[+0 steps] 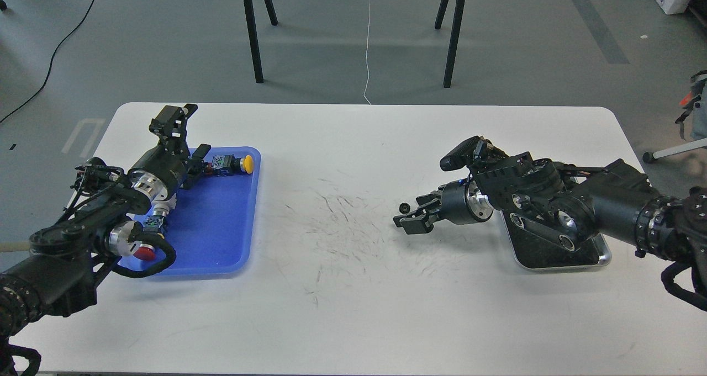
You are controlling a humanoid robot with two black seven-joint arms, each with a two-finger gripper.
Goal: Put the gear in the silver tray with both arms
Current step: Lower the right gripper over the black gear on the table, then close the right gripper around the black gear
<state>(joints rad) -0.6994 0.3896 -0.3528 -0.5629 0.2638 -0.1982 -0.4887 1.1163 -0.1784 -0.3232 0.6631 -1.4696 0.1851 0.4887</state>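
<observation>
A small black gear (404, 206) lies on the white table (353, 310), just at the tip of my right gripper's far finger. I cannot tell whether they touch. My right gripper (410, 217) is low over the table's middle right, pointing left, with its fingers apart and nothing between them. The silver tray (603, 256) lies behind it at the right, mostly hidden under my right arm. My left gripper (203, 158) is over the far part of the blue tray (221, 227), beside a part with a yellow button (248, 163). Its fingers are too dark to tell apart.
The blue tray also holds a red-button part (145, 253) and small electronic parts under my left arm. Black stand legs (254, 33) are on the floor beyond the table's far edge. The table's middle is scuffed.
</observation>
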